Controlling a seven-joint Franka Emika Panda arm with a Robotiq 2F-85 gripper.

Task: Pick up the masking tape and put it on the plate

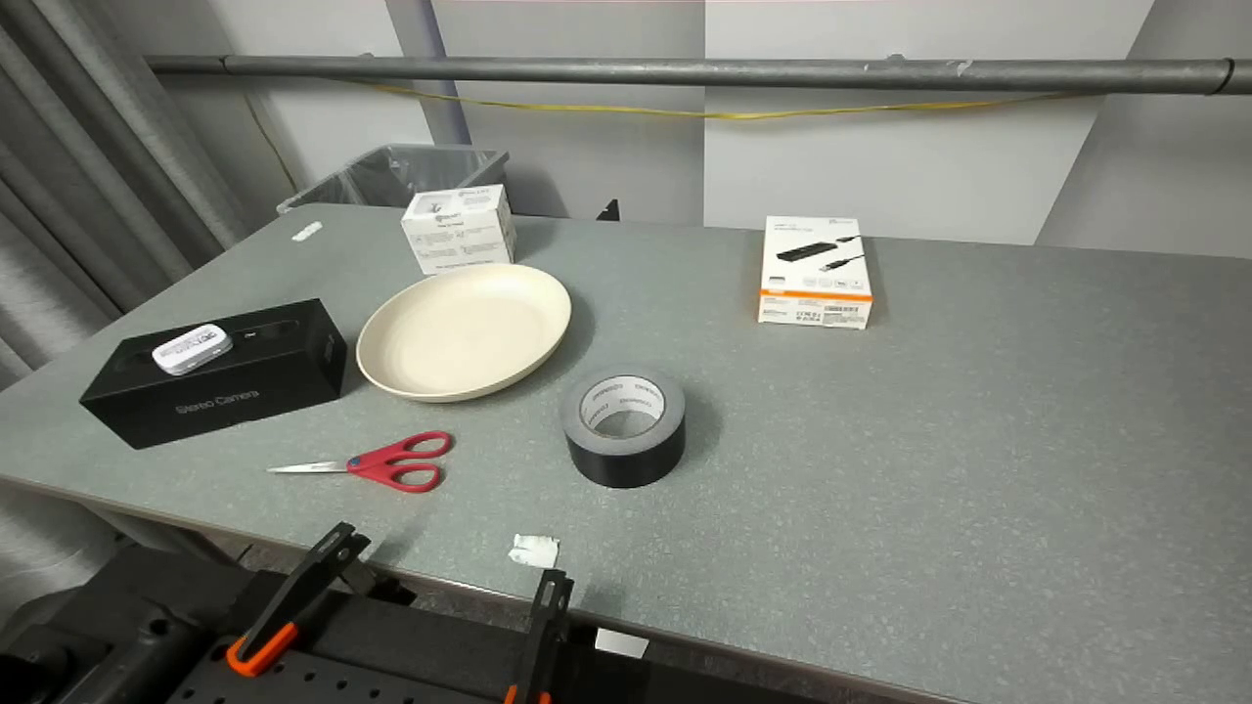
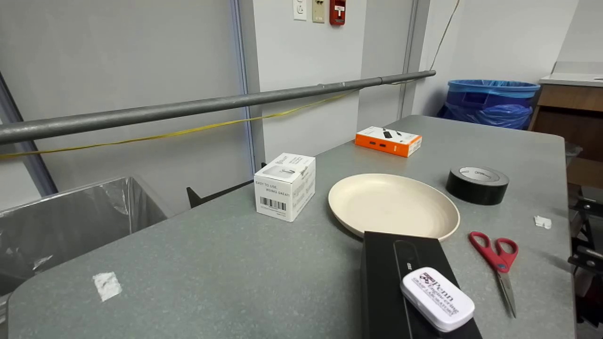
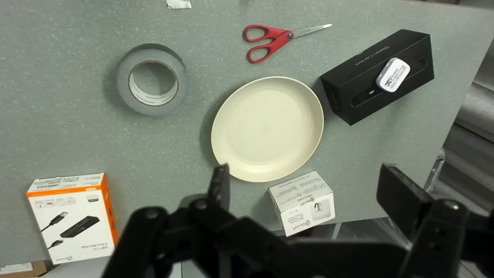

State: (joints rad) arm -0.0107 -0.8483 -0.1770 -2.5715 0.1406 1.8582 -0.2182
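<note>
On the left and far side of the spread, empty gripper (image 3: 307, 178) in the wrist view, the round tape (image 3: 153, 99) is lying flat on the surface (image 3: 162, 146), showing no long axis. The black box (image 1: 254, 383) is reading "Stereo Camera", the tin (image 2: 438, 299) "Penn Engineering", the hub box (image 3: 73, 222) "USB", the white box (image 3: 303, 202) "GLUIT".

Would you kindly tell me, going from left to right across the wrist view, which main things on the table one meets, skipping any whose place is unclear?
White-and-orange box, masking tape, plate, black camera box.
</note>
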